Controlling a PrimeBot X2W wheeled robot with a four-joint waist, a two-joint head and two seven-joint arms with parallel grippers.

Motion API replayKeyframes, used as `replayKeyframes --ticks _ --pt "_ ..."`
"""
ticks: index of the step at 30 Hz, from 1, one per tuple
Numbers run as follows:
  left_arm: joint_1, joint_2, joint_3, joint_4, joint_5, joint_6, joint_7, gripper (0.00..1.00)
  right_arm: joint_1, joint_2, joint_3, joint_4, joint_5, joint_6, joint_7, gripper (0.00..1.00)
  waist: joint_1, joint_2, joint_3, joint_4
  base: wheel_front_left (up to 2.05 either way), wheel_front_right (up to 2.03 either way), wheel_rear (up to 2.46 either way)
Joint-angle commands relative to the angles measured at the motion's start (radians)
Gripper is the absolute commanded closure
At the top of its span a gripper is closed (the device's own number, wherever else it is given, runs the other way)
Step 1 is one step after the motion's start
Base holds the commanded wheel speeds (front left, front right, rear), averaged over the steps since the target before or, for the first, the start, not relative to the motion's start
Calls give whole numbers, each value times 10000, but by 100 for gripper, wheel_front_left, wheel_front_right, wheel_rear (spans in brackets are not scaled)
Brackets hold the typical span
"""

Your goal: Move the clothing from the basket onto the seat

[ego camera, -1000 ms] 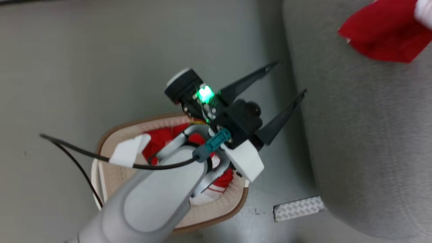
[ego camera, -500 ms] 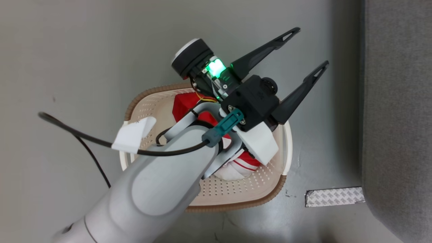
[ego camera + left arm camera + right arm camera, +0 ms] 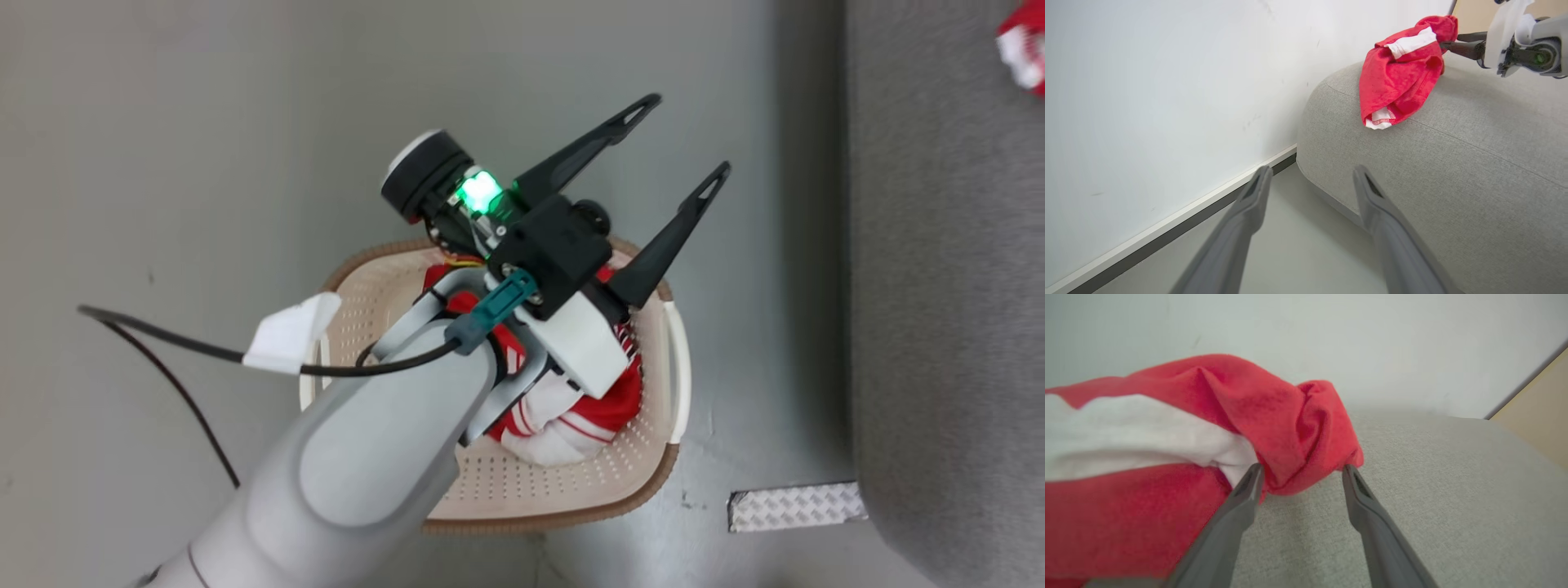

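Observation:
The basket [image 3: 563, 516] stands on the floor with red and white clothing [image 3: 592, 418] bunched inside. My left gripper [image 3: 684, 137] hangs open above its far rim, nothing between the fingers. In the left wrist view that same gripper [image 3: 1311, 173] points at the seat [image 3: 1453, 163], where a red garment [image 3: 1400, 77] lies with my right gripper [image 3: 1466, 45] at its far side. Close up, the right gripper [image 3: 1302, 470] stands open, and a fold of the garment [image 3: 1290, 416] rests on the seat [image 3: 1453, 477] right at its fingertips.
A silver tape patch [image 3: 796, 506] lies on the grey floor between basket and seat [image 3: 939, 286]. A black cable with a white tag [image 3: 290, 335] trails off my left forearm. A white wall with a dark baseboard [image 3: 1167, 228] runs beside the seat.
The head camera has swung, so basket and seat sit differently in the picture. My left gripper stays open above the basket. Only a corner of the red garment now shows at the top right.

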Motion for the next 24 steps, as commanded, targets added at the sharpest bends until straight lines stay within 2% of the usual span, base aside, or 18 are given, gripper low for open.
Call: replayKeyframes --ticks 1,6,11,14,19,24 --pt "184 104 12 64 -191 29 -53 0 281 88 2 106 -9 -33 -93 0 0 0 -421 -180 0 0 0" --pt "837 224 69 335 -442 171 -366 0 1461 243 283 45 -153 -33 -439 0 0 0 -1505 -421 0 0 0" --pt "1788 426 203 692 -851 411 -655 0 3083 620 430 -766 -79 -33 -568 0 0 0 -2753 -526 0 0 0" --pt "2453 548 326 903 -1077 595 -882 0 4151 897 318 -1893 -81 -33 -576 0 0 0 -3504 -503 0 0 0" --pt "3556 728 692 1283 -1640 914 -1269 0 6321 1825 163 -4015 -366 -33 -576 0 0 0 -4670 -274 0 0 0" --pt "4728 972 1220 1584 -2083 1441 -1636 0 8259 2813 257 -5698 -569 -33 -576 0 0 0 -5682 15 0 0 0"
